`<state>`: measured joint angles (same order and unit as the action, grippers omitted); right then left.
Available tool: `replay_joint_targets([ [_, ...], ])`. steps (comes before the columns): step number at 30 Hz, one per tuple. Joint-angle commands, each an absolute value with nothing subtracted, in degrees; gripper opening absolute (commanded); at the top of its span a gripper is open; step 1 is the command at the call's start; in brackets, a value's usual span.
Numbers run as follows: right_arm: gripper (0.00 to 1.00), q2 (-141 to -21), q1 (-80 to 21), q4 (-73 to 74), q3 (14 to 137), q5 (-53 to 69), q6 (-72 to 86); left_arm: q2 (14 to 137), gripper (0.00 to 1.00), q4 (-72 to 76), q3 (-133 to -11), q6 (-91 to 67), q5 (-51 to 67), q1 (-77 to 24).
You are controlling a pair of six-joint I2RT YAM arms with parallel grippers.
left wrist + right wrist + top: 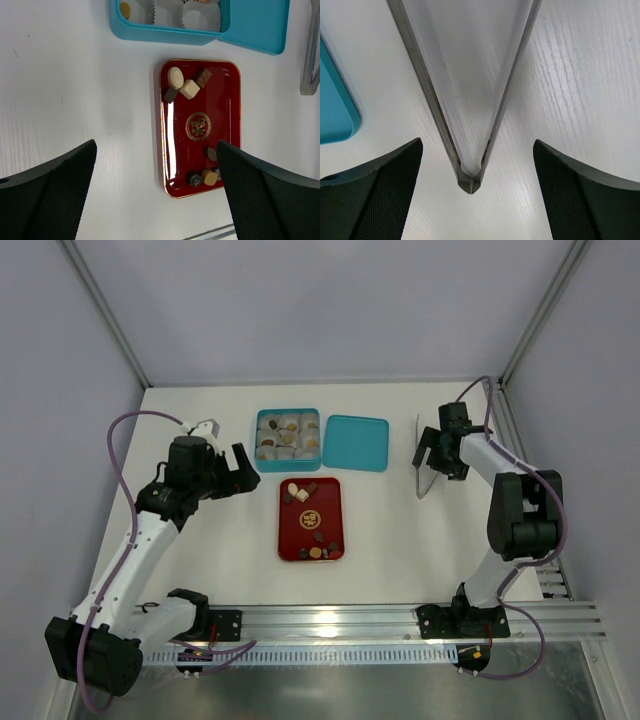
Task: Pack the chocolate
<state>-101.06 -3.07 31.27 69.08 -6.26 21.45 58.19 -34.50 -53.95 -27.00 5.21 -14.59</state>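
left arm stretches diagonally from its base, left gripper (243,472) hovering just left of the red tray (300,535), fingers spread wide, empty; right gripper (477,145) hangs over the metal tongs (470,184), fingers wide on either side, not touching; chocolate (300,490) lies on the tray and in the teal box (258,435).

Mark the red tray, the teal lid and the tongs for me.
red tray (295,525): top external view, bare floor left of the emblem
teal lid (355,443): top external view, centre
tongs (470,182): right wrist view, joined end

Overhead and left-wrist views share the tray (298,536) (222,102) (right wrist closest).
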Motion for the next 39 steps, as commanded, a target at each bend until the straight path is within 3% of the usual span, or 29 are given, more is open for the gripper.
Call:
replay_joint_targets([
  [1, 0.91, -95.98, -2.72, 30.94, 67.68, -6.24, 22.32, 57.30, 1.00, -32.78, -53.88, -27.33, 5.71, -14.41],
  [7, 0.91, -91.67, -5.08, 31.55, 68.46, -5.54, 22.85, 57.31, 1.00, -32.70, -53.88, -27.25, 5.45, -14.33],
  [11, 0.86, -96.58, -10.27, 34.89, 77.32, -7.64, 21.80, 57.92, 1.00, -32.78, -53.96, -27.16, 5.19, -14.33],
  [15, 0.65, -105.62, -11.78, 37.69, 89.17, -5.55, 21.45, 58.10, 1.00, -32.78, -53.88, -27.07, 5.01, -14.41],
  [21, 0.50, -118.55, -11.60, 39.63, 99.12, -4.31, 19.87, 59.32, 1.00, -31.29, -54.23, -27.25, 8.34, -14.41],
  [29, 0.47, -124.54, -11.60, 37.71, 101.87, -1.41, 19.86, 61.43, 1.00, -29.88, -57.56, -27.68, 13.18, -14.41],
  [39, 0.47, -122.00, -11.69, 36.65, 100.02, -1.67, 21.09, 62.67, 1.00, -28.56, -58.36, -28.39, 15.56, -14.41],
])
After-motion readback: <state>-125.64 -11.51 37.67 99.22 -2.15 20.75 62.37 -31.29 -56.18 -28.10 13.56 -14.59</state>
